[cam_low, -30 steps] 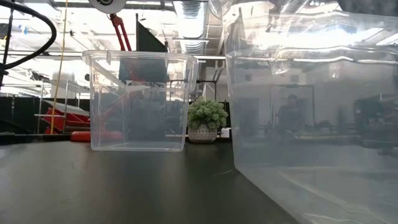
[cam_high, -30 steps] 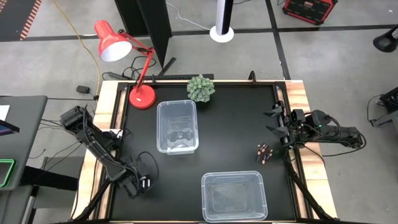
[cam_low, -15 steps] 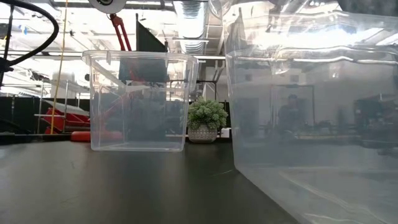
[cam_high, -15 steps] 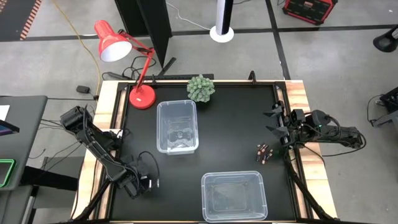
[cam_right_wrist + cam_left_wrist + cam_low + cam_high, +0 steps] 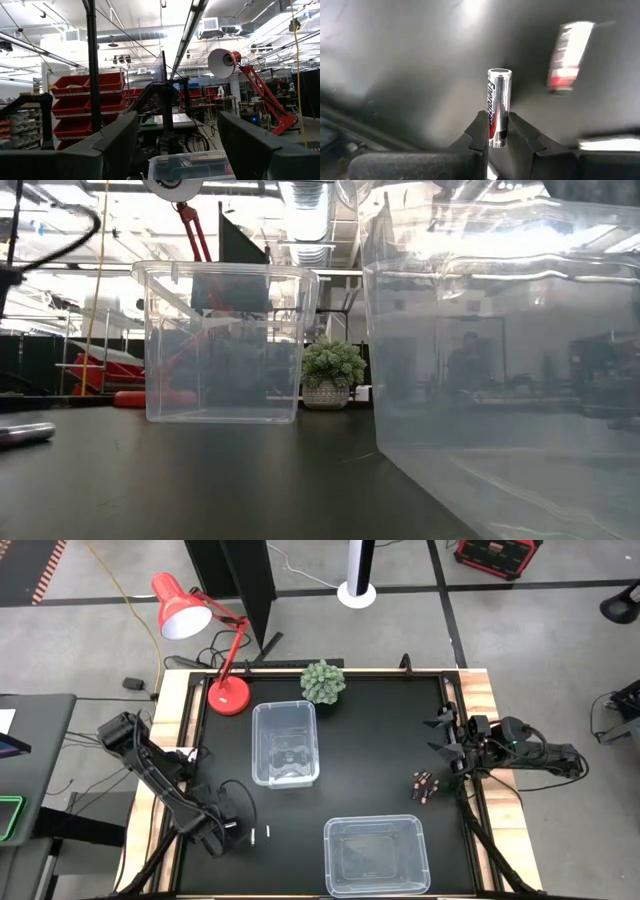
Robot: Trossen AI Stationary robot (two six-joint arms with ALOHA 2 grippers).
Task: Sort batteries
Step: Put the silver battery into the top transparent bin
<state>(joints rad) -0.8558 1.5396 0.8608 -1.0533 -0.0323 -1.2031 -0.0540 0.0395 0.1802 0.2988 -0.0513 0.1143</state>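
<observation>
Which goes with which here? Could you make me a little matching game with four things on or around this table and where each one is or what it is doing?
Things:
1. left gripper
2. right gripper
3. dark batteries
4. red lamp

States:
A. stands at the table's far left corner
B. open, at the table's right edge
C. shut on a silver battery
D. lie in a small heap near the right edge

Pairs: 1-C, 2-B, 3-D, 4-A

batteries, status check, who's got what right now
Left end effector shut on a silver battery, near table edge. Right end effector open, empty, parked at right edge. Dark batteries loose beside it. Nothing blocking the bins.
</observation>
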